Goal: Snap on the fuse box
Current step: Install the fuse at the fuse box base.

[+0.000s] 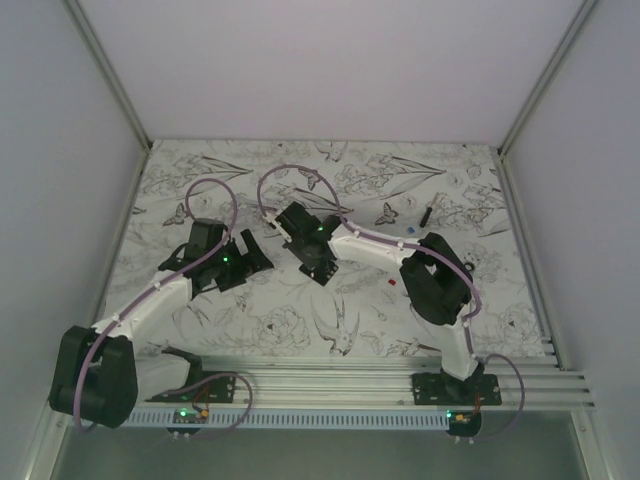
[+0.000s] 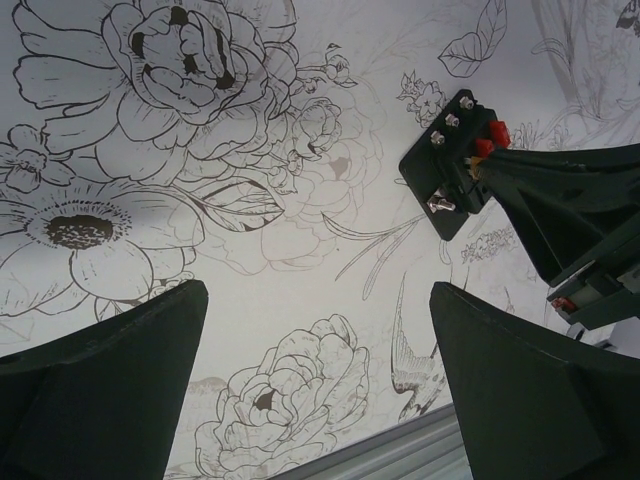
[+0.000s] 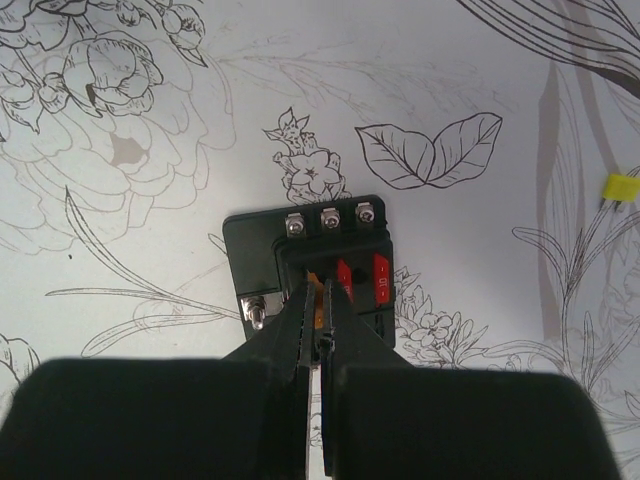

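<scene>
Black fuse box (image 3: 255, 238): it lay flat on the worktop (image 1: 200, 170) near the middle, ahead of both arm bases. Its face was up, with two red fuses (image 3: 360, 280) and an orange one beside them in the slots. Three screws ran along its far edge.
Right fingers (image 3: 270, 350): you had them drawn almost together, with only a thin slit between. Their tips were down on the box face at the orange fuse. You could not tell whether they pinched anything there.
Left fingers (image 2: 100, 390): you had them spread wide, holding nothing. They sat over bare printed cloth, to the left of the box and apart from it.
In the way: the right fingers covered the near half of the box in their own wrist view. From the top camera the right wrist hid only part of the box. Your clearest look at the box came from the left wrist, where the right fingers reached in over its red-fuse corner.
Loose red fuse (image 1: 390, 282): it lay on the worktop to the right of the box, apart from it.
Yellow fuse (image 3: 622, 188): it lay alone at the right edge of the right wrist view, well apart from the box.
Thin black bar (image 1: 427, 213): it lay far right on the worktop, close to the right arm's elbow.
Purple cables (image 1: 215, 190): they looped above each arm, clear of the box.
</scene>
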You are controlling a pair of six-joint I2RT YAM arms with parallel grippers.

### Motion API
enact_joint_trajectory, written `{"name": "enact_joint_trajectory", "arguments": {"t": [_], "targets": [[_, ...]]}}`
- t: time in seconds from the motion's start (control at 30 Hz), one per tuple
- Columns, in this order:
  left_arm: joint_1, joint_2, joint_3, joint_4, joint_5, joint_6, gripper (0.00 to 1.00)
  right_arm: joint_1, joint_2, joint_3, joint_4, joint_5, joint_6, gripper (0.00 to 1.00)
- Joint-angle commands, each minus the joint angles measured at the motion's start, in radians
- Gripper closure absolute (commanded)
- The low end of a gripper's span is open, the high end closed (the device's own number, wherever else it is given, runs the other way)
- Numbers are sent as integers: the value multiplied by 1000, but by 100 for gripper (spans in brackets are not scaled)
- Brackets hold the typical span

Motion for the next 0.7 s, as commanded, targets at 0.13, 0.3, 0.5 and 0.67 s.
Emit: {"name": "enact_joint_trajectory", "arguments": {"t": [0.13,0.3,0.5,0.67], "targets": [[7,14,-11,-33,9,12,0,25,18,34,-36,30,-7,100],[7,18,-11,-33,15,10,0,29,34,41,-44,35,-6,100],[7,12,-12,-33,15,11,0,44,79,57,-60,60,-26,100],[7,6,-15,-35,12,9,0,51,98,60,-56,55,-26,100]]}}
